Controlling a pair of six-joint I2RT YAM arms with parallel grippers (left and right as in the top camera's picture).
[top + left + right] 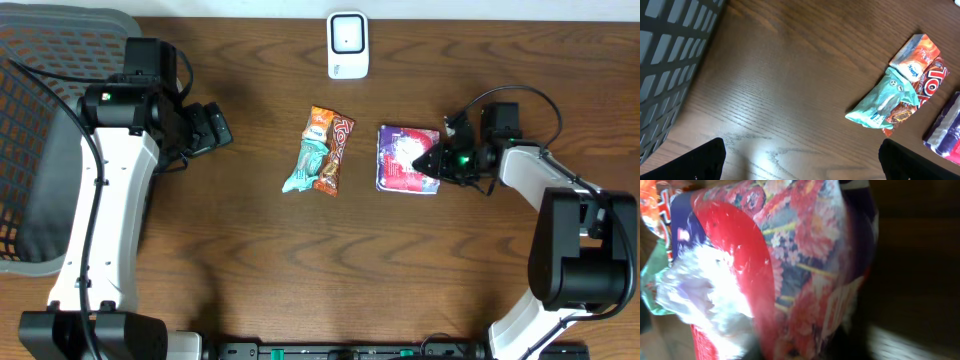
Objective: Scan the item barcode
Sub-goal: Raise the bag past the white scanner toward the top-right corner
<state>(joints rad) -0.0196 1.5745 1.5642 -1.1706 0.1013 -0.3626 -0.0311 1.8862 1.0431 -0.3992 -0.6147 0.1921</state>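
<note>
Dark brown wood-grain table [250, 250], white scanner [347, 45]. Floral purple-and-red packet [395, 165] with white patch. Also teal wrapper [303, 170], orange-brown wrapper [332, 150] with red lettering.

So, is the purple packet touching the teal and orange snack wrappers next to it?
Apart. The overhead view shows bare table between the purple packet and the snack wrappers.

From my remote seat I see a dark brown wood-grain table [250, 270] filling nearly the whole overhead view, a grey plastic basket at its left end, and a pale patch of glare [760, 157] on the wood.
</note>
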